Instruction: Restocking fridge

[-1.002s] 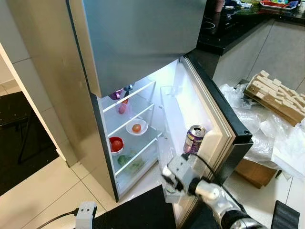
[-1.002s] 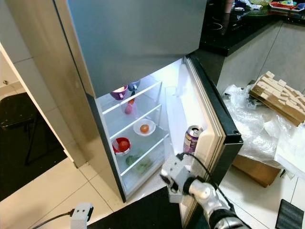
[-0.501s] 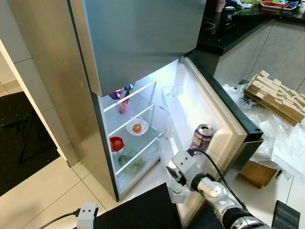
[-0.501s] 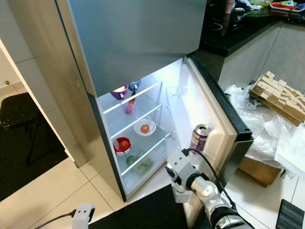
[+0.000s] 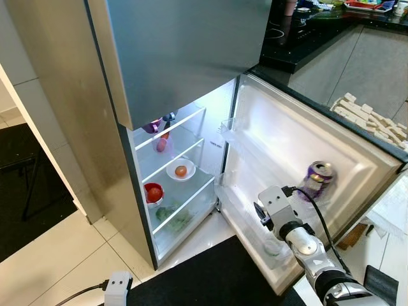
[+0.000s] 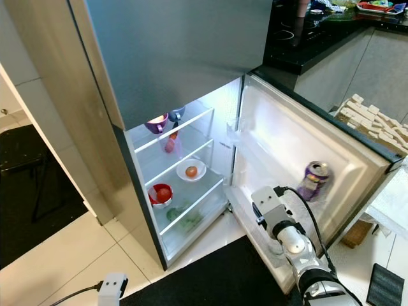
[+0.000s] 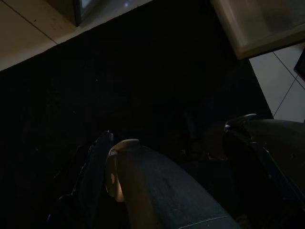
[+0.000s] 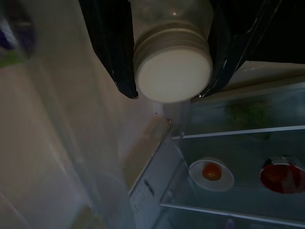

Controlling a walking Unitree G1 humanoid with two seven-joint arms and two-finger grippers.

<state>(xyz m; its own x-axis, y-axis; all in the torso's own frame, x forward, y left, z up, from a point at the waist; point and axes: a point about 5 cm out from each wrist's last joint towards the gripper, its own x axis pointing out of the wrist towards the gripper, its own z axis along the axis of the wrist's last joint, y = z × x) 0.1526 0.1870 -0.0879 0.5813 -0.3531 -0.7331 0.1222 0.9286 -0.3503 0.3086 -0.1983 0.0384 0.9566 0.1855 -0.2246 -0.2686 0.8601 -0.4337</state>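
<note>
The fridge door (image 5: pixel 299 137) stands swung wide, and a purple drinks can (image 5: pixel 316 179) sits upright in the door shelf above the lowest; print shows on the can but is too small to read. A small label (image 8: pixel 144 192) on the fridge's inner edge is likewise too blurred to read. The right gripper (image 8: pixel 167 45) is down in front of the door's lower shelf, its two black fingers (image 8: pixel 108 43) clamped on either side of a clear jar with a white screw lid (image 8: pixel 172 72). Inside, the glass shelves (image 5: pixel 182 185) carry a white dish with an orange fruit (image 5: pixel 181 170), a red bowl (image 5: pixel 153 192) and what may be greens (image 5: pixel 172 217) at the bottom. A black mat (image 5: pixel 210 284) lies before the fridge. The left gripper (image 7: pixel 190 157) hangs over that mat in the dark, and its jaws are open
</note>
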